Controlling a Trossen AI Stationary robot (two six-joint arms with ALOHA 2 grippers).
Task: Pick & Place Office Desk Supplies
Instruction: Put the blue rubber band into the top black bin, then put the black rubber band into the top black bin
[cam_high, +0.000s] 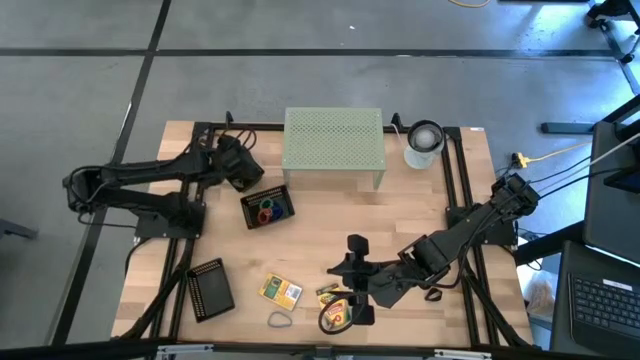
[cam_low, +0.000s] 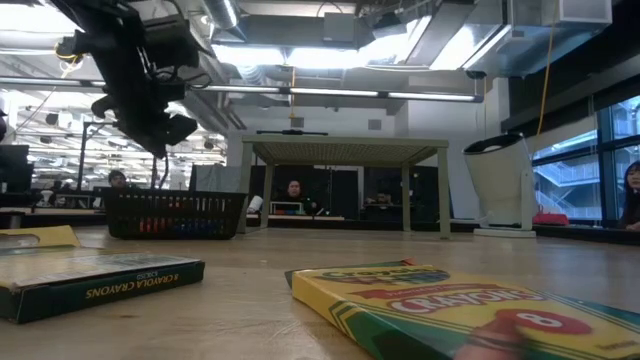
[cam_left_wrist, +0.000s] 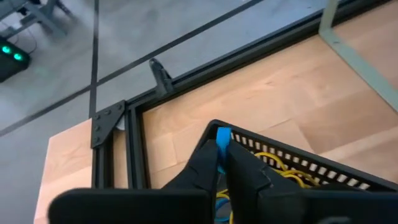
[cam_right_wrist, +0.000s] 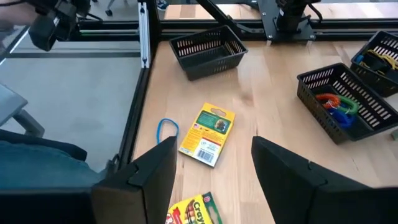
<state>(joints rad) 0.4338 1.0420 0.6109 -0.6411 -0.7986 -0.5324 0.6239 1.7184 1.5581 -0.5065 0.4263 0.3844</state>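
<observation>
Yellow-green cardboard is lying nearest the table's front edge: one crayon box (cam_right_wrist: 207, 134) is resting face-down just beside a blue rubber-band loop (cam_right_wrist: 166, 129), and a second crayon box (cam_right_wrist: 191, 211) is sitting closer still, directly under the right gripper (cam_right_wrist: 211, 171), whose jaws are standing wide and holding nothing. Taking the pale green perforated riser (cam_high: 333, 140) as the landmark, both boxes are lying well in front of it, with an empty black mesh tray (cam_high: 210, 289) off toward the left arm's side. Nearer the riser, just in front of its left corner, another mesh tray (cam_high: 267, 206) is carrying red, blue and green loops; the left gripper (cam_left_wrist: 219, 165) is hovering over the rim of a third tray behind it, fingers pressed nearly together around a sliver of blue, though whether it is truly gripping it is hard to tell. A white-grey cylinder (cam_high: 423, 143) is standing beside the riser's right end. Risk-wise, the right gripper is hanging over the nearer box, so a descent slightly off-centre could be catching a box edge and skidding it toward the table edge; the thin blue piece could be slipping from the left fingers outside the tray.
</observation>
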